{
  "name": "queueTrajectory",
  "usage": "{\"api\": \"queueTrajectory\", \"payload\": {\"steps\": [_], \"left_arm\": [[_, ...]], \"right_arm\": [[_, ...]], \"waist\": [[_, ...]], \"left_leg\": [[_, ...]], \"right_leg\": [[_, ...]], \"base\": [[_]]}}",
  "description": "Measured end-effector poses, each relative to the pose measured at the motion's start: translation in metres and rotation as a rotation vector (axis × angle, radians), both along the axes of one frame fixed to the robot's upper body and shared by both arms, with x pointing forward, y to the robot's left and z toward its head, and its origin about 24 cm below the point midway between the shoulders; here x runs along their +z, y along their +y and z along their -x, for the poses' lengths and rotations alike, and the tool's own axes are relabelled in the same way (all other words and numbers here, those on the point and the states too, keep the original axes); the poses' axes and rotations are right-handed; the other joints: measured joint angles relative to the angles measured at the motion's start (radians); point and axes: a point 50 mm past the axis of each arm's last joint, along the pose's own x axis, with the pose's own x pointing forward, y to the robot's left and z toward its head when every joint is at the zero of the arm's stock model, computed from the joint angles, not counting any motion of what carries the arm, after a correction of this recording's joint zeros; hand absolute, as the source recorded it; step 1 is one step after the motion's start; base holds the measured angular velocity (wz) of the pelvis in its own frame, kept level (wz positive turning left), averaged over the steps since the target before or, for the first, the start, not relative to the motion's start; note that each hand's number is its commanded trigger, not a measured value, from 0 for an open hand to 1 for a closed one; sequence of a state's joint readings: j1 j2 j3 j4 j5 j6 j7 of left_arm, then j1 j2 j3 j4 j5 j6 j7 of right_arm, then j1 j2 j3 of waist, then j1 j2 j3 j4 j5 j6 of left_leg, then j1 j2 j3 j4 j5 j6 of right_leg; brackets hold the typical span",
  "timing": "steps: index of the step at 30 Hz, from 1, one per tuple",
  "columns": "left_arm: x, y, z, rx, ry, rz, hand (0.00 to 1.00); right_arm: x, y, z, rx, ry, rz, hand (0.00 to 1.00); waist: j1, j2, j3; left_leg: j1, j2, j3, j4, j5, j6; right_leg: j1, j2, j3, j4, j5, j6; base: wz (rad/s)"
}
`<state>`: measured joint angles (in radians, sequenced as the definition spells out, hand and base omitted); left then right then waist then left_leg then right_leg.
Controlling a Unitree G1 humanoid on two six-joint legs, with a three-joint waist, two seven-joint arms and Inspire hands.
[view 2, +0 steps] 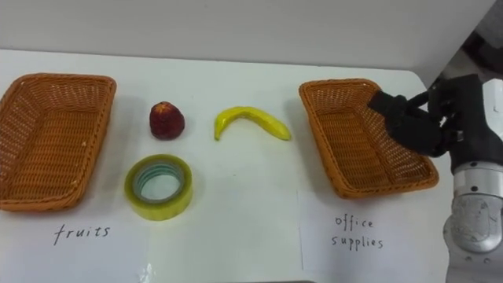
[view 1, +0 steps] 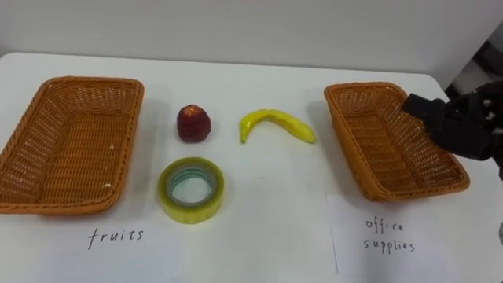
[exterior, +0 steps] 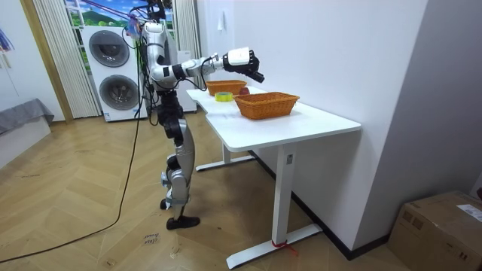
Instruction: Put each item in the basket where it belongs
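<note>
- Wicker fruits basket (view 1: 47, 141) at your table's (view 1: 267, 236) left, office supplies basket (view 1: 385, 149) at its right.
- Between them you see the apple (view 1: 193, 123), banana (view 1: 275, 123) and tape roll (view 1: 191, 189), apart.
- Your right robot hand (view 1: 460, 122) hovers over the office supplies basket's outer rim, fingers closed, holding nothing.

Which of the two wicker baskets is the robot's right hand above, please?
The basket on the robot's right: the right hand hangs over its far right rim. The left basket lies far from that hand.
</note>
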<state>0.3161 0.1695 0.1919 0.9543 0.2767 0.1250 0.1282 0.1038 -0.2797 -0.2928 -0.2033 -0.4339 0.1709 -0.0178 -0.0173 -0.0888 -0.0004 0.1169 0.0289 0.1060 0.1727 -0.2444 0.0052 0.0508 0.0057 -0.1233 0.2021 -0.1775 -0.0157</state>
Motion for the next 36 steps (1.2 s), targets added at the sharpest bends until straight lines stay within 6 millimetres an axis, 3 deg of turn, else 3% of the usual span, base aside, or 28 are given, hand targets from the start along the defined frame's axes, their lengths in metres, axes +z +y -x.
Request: {"api": "queueTrajectory", "payload": {"steps": [36], "left_arm": [[0.0007, 0.0004, -0.006, 0.005, -0.024, -0.019, 0.0]], "right_arm": [[-0.0065, 0.0076, -0.003, 0.052, 0.038, -0.013, 0.0]], "waist": [[-0.001, 0.004, -0.0011]], "left_leg": [[0.001, 0.0, 0.0, -0.003, 0.0, 0.0]], "right_leg": [[0.001, 0.0, -0.006, 0.0, 0.0, 0.0]], "base": [[0.0]]}}
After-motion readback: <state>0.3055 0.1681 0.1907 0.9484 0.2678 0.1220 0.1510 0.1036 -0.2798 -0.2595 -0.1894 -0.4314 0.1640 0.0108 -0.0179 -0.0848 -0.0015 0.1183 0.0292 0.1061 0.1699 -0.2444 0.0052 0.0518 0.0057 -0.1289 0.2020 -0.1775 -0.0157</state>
